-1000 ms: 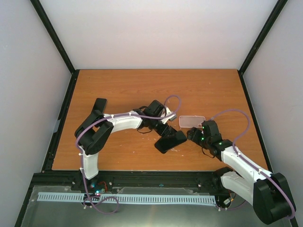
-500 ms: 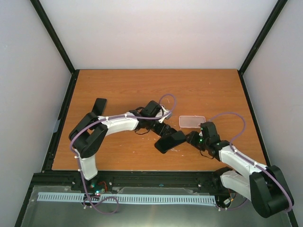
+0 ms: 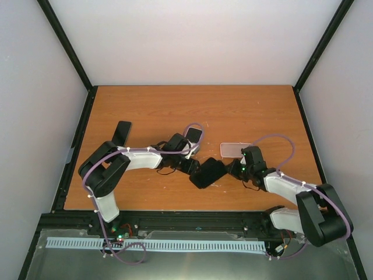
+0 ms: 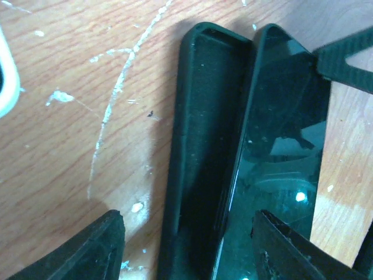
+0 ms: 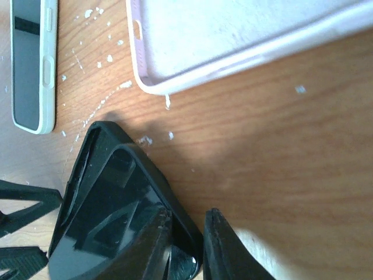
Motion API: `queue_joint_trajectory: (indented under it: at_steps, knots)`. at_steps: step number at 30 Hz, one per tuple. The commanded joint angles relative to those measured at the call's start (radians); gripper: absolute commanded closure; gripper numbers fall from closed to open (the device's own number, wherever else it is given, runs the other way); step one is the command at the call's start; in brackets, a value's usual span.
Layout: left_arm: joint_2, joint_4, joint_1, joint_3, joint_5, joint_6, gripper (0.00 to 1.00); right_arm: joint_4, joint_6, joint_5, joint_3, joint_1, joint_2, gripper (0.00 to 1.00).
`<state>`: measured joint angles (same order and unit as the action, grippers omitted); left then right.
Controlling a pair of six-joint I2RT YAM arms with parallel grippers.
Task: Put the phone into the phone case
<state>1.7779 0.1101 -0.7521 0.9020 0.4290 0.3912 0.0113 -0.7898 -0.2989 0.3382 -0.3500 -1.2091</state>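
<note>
A black phone case [image 4: 204, 140] lies open side up on the wooden table. The black phone [image 4: 285, 157], glossy screen up, leans with one long edge in the case and the other raised. From above, the two read as one dark shape [image 3: 208, 173] at the table's middle front. My left gripper [image 4: 192, 248] is open and straddles both: one finger stands over bare wood beside the case, the other over the phone's screen. My right gripper [image 5: 189, 245] comes from the opposite side, its jaws nearly together on the phone's [image 5: 111, 216] raised edge at a corner.
A pale pink case [image 5: 245, 35] lies just behind my right gripper [image 3: 233, 170]. A white-edged phone [image 5: 32, 64] rests behind my left gripper [image 3: 191, 166]. Another dark phone [image 3: 122, 132] lies at the table's left. White scuffs mark the wood.
My right gripper moved left to the phone and closed from wide open onto its edge. My left arm dropped lower over the case. The phone and case turned slightly.
</note>
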Motion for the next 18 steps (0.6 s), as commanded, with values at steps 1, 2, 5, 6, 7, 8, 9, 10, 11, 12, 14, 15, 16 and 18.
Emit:
queue_joint_trajectory:
  at_steps: [1, 2, 5, 6, 7, 8, 9, 10, 11, 12, 14, 15, 16, 18]
  knots:
    - [0.019, -0.061, 0.004, -0.032, 0.061, 0.019, 0.41, -0.063, 0.057, -0.046, 0.033, -0.018, -0.081, 0.87]
    - [0.012, -0.076, 0.004, -0.044, 0.078, 0.02, 0.42, -0.07, 0.061, -0.051, 0.039, -0.029, -0.093, 0.88]
    - [-0.016, -0.096, 0.005, -0.062, 0.09, 0.029, 0.44, -0.073, 0.082, -0.045, 0.067, -0.066, -0.12, 0.88]
    - [-0.024, -0.096, 0.004, -0.067, 0.09, 0.032, 0.45, -0.068, 0.086, -0.042, 0.079, -0.077, -0.127, 0.88]
    - [-0.031, -0.097, 0.004, -0.074, 0.092, 0.038, 0.46, -0.066, 0.081, -0.039, 0.087, -0.084, -0.131, 0.88]
    - [-0.035, -0.099, 0.003, -0.08, 0.098, 0.046, 0.47, -0.067, 0.069, -0.041, 0.089, -0.089, -0.132, 0.88]
    - [-0.038, -0.101, 0.002, -0.087, 0.103, 0.056, 0.47, -0.071, 0.052, -0.045, 0.091, -0.095, -0.13, 0.88]
    - [-0.04, -0.101, -0.001, -0.093, 0.106, 0.063, 0.48, -0.072, 0.034, -0.046, 0.092, -0.099, -0.127, 0.86]
    - [-0.042, -0.1, -0.004, -0.096, 0.103, 0.071, 0.49, -0.061, 0.023, -0.043, 0.095, -0.102, -0.119, 0.83]
    - [-0.045, -0.097, -0.007, -0.101, 0.102, 0.08, 0.5, -0.039, 0.014, -0.031, 0.103, -0.103, -0.106, 0.77]
    - [-0.058, -0.11, -0.015, -0.112, 0.108, 0.101, 0.51, 0.077, 0.004, 0.04, 0.131, -0.104, -0.067, 0.68]
    - [-0.063, -0.12, -0.017, -0.119, 0.117, 0.116, 0.51, 0.125, 0.003, 0.071, 0.142, -0.104, -0.043, 0.63]
    - [-0.066, -0.128, -0.02, -0.122, 0.125, 0.135, 0.52, 0.167, 0.0, 0.096, 0.153, -0.103, -0.014, 0.58]
    - [-0.063, -0.13, -0.031, -0.118, 0.136, 0.159, 0.52, 0.228, -0.017, 0.142, 0.153, -0.104, 0.053, 0.51]
